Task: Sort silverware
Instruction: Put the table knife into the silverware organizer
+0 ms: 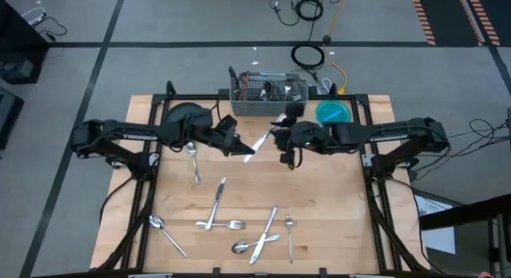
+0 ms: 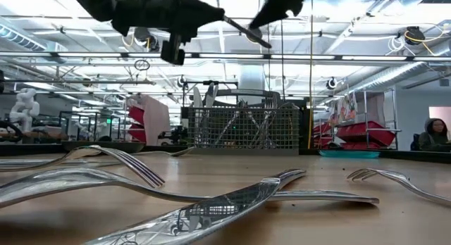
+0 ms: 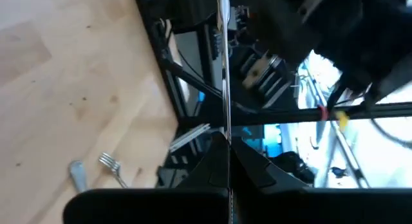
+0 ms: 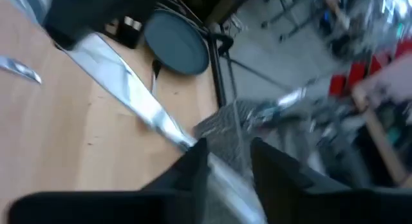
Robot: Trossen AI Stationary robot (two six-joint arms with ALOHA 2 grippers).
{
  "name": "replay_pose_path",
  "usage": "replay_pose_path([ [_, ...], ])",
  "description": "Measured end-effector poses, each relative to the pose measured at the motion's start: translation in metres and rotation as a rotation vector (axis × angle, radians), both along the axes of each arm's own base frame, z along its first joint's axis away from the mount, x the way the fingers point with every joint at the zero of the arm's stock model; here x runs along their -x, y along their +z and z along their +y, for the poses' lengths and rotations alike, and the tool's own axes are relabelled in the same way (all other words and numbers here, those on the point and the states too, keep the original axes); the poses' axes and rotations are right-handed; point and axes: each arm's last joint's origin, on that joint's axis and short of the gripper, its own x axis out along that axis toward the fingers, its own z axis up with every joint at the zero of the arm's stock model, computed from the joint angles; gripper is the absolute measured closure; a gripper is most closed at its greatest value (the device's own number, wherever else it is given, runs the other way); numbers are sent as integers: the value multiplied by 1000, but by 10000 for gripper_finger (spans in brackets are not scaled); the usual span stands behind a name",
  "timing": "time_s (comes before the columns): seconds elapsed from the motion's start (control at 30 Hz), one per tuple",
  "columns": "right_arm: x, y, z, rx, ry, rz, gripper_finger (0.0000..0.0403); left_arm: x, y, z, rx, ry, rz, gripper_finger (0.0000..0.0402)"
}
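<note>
Both grippers meet in mid-air in front of the wire-mesh caddy (image 1: 267,90), at a table knife (image 1: 257,142). My left gripper (image 1: 235,144) is shut on the knife. My right gripper (image 1: 281,139) is open, one finger on either side of the knife's other end (image 4: 225,179); whether they touch it, I cannot tell. In the low view the knife (image 2: 243,30) hangs slanted high above the table. More silverware lies flat on the wood: a spoon (image 1: 192,154), a knife (image 1: 217,200), a fork (image 1: 223,224), a spoon (image 1: 164,230), a crossed pile (image 1: 259,238) and a fork (image 1: 289,234). My left gripper pinches the knife between its two shut fingers at the end (image 3: 226,143) nearer the table's left, coming level from the left. The knife shows edge-on, running straight out from the fingers. It is lifted clear of the table and slants toward my right gripper.
The caddy (image 2: 246,129) at the far edge holds several upright pieces. A dark round plate (image 1: 185,117) sits far left, a teal dish (image 1: 334,112) far right. Bare wood lies below the grippers at the table's middle (image 1: 263,178). A person (image 2: 435,134) sits in the room beyond.
</note>
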Motion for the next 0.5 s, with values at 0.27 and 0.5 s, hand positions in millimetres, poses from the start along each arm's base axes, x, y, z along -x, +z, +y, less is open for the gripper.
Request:
replay_pose_path([
  [0.27, -44, 4, 19, 346, 57, 216, 172, 1, 9, 16, 31, 18, -10, 399],
  [0.5, -48, -1, 27, 412, 23, 259, 151, 6, 7, 33, 37, 42, 6, 399],
])
